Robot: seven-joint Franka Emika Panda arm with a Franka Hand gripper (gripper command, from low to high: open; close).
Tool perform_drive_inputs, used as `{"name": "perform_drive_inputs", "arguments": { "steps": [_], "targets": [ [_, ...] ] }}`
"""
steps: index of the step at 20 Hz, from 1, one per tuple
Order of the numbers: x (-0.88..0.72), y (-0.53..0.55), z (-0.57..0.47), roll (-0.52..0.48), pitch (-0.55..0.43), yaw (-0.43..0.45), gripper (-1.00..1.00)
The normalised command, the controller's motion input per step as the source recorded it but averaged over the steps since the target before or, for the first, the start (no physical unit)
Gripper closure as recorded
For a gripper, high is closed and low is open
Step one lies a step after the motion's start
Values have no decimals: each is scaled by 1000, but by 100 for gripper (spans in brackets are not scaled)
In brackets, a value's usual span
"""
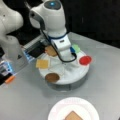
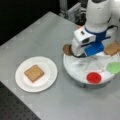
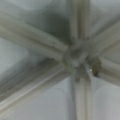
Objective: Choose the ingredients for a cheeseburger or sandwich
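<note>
My gripper (image 1: 62,61) hangs low over the middle of the white divided tray (image 1: 75,75), and the wrist view shows only the tray's hub (image 3: 76,56) and dividers close up. Around the tray lie a tan bread slice (image 1: 51,50), a yellow cheese square (image 1: 42,63), a brown patty (image 1: 52,77), a red disc (image 1: 85,60) and a green piece (image 1: 76,48). One tan bread slice (image 2: 34,73) lies alone on the white plate (image 2: 47,82). In a front view the arm hides the cheese and part of the patty (image 2: 66,49).
My white robot base (image 1: 12,42) stands at a front view's left, with an orange object (image 1: 10,79) near it. Dark equipment (image 1: 36,51) sits behind the tray. The grey table's edge (image 2: 15,102) runs along a front view's bottom left.
</note>
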Motion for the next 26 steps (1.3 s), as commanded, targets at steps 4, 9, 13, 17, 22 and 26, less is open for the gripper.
{"name": "perform_drive_inputs", "arguments": {
  "steps": [4, 9, 13, 17, 22, 26],
  "targets": [
    [-16, 58, 434, 72, 94, -513, -100],
    [126, 21, 355, 25, 106, -517, -100],
    [228, -76, 248, 165, 111, -458, -100],
    [255, -209, 230, 353, 115, -485, -100],
    [255, -339, 314, 383, 211, -498, -100],
    [285, -424, 336, 511, 251, -382, -100]
  ]
}}
